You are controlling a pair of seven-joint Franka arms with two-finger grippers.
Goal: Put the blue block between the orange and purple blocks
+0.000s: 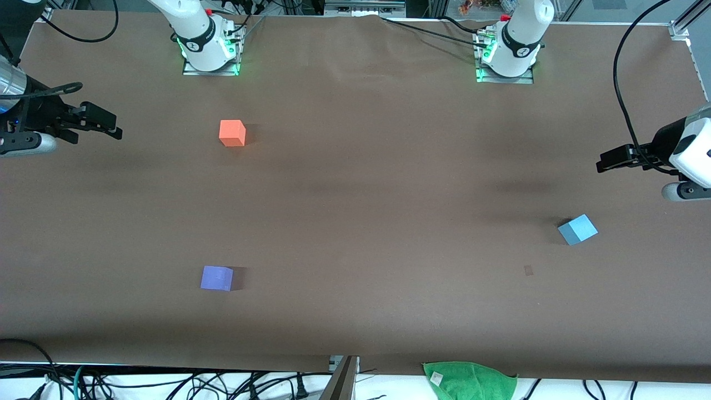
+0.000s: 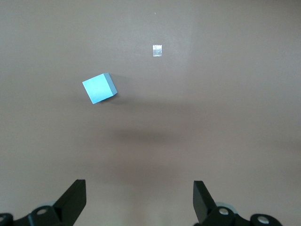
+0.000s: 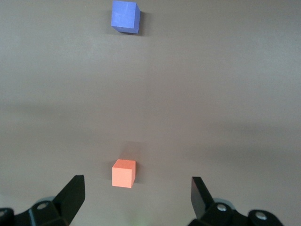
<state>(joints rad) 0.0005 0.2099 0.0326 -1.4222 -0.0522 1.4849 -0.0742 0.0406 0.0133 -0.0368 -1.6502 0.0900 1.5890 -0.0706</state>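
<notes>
You have 3 matt, foam-like cubes: the blue block [image 1: 577, 229], the orange block [image 1: 232, 133] and the purple block [image 1: 216, 278]; the table [image 1: 366, 166] wears a dull brown paper-like sheet, faintly creased; the green cloth [image 1: 469, 380] at its edge looks like soft terry; the arms' shells are glossy white plastic, their grippers matt black.

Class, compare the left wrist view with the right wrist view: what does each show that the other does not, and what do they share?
Only the left wrist view shows the blue block, alone on the table, and a small pale patch. Only the right wrist view shows the orange block and the purple block, apart from each other. Both share the brown table and an open hand holding nothing: the left hand and the right hand.
</notes>
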